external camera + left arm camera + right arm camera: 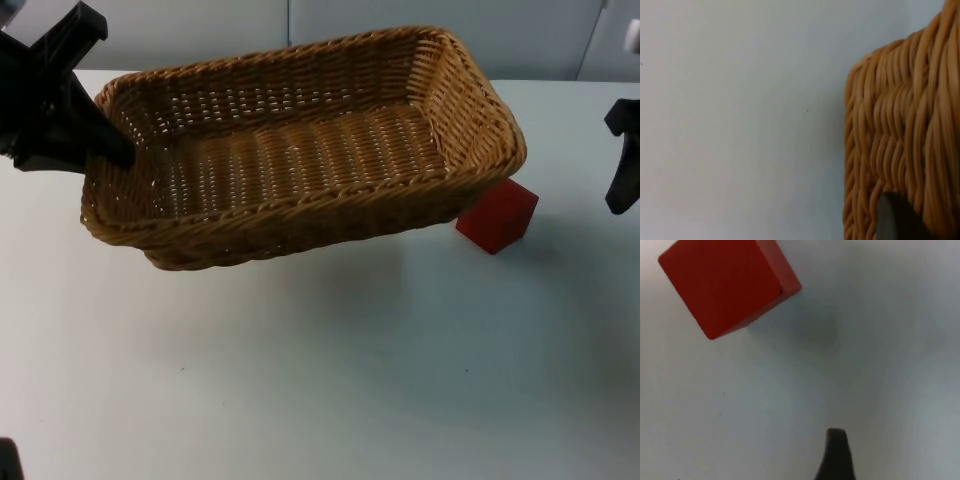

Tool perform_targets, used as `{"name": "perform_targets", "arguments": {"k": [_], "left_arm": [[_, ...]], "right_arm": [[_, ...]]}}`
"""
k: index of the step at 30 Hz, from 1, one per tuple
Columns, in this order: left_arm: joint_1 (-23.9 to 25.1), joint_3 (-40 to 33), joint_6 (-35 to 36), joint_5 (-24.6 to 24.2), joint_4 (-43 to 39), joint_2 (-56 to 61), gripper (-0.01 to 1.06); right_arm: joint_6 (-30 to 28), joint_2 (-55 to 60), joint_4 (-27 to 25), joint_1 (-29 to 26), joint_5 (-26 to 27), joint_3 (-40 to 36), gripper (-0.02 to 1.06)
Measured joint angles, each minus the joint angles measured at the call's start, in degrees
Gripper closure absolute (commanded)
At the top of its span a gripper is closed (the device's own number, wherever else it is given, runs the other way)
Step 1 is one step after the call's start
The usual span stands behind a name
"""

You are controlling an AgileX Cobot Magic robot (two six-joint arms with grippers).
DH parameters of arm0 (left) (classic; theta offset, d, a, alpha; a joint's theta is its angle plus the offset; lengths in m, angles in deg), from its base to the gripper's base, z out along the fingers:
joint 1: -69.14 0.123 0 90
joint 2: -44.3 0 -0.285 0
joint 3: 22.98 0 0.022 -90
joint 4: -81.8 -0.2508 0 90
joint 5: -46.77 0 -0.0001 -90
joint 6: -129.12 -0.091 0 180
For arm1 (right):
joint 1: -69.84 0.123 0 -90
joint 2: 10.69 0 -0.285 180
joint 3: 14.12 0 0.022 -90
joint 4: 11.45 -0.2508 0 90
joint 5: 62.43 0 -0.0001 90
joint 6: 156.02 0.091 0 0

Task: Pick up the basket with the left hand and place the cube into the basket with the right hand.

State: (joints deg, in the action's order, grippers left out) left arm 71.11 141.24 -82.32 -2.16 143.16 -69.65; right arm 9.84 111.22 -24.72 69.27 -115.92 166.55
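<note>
White table lies bare across the near side, wide room there. Beyond it the wicker basket hangs tilted, lifted off the surface, its shadow beneath; the left gripper pinches the rim at the basket's left end, one fingertip against the weave. The red cube rests on the table just under the basket's right corner, partly hidden by it. The right gripper hovers by the table's right edge, apart from the cube; I cannot tell how its fingers stand
</note>
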Motion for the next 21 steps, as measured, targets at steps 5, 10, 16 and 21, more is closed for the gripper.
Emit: {"name": "perform_targets", "arguments": {"k": [5, 10, 16, 21], "left_arm": [[0.00, 0.00, 0.00, 0.00, 0.00, 0.00, 1.05], [0.00, 0.00, 0.00, 0.11, 0.00, 0.00, 1.05], [0.00, 0.00, 0.00, 0.11, 0.00, 0.00, 1.05], [0.11, 0.00, -0.24, 1.58, -1.15, 0.00, 1.05]], "right_arm": [[-0.64, 2.00, 1.74, 0.86, 0.00, 0.67, 0.34], [-1.16, 2.62, 5.90, 5.16, -0.53, 3.59, 0.34], [-2.37, 2.76, 8.83, 13.39, -1.24, 8.45, 0.34], [-2.85, 2.79, 14.33, 17.30, -1.46, 10.49, 0.34]]}}
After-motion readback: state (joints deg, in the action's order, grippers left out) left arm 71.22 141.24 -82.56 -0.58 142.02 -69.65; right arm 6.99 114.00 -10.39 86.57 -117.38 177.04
